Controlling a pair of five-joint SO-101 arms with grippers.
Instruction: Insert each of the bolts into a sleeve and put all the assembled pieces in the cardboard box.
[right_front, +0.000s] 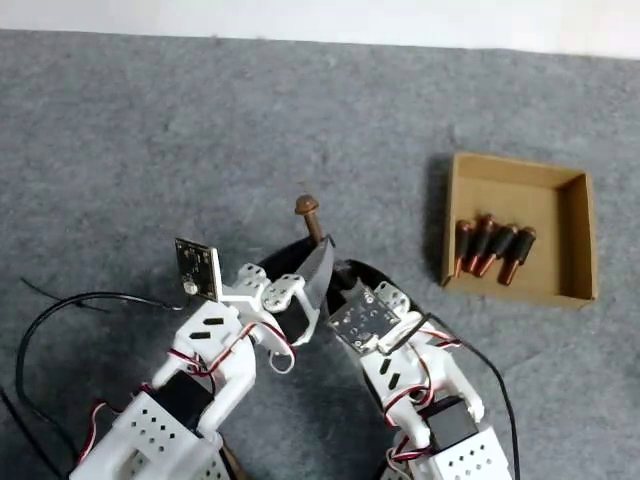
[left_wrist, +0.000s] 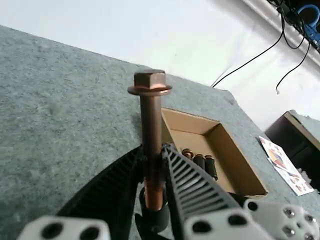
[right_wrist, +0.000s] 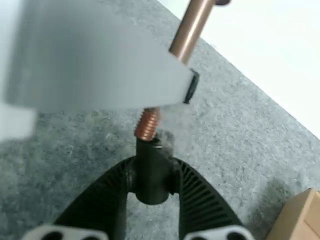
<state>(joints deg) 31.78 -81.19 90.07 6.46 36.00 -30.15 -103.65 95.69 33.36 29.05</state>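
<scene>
The surface was covered all over in a grey, felt-like fabric, faintly mottled under soft, even light with no hard shadows. Past its far edge lay a plain white expanse, which the high view showed as a narrow pale band. Thin black cables trailed across that white ground toward a blue object in the corner. A dark piece of furniture stood off to one side, a printed card lying near it.

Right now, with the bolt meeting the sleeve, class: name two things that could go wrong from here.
The bolt meets the sleeve at a slant, so it may jam. The left tool grips the bolt low on its shank, close to the sleeve; pushing on could knock the right tool.
</scene>
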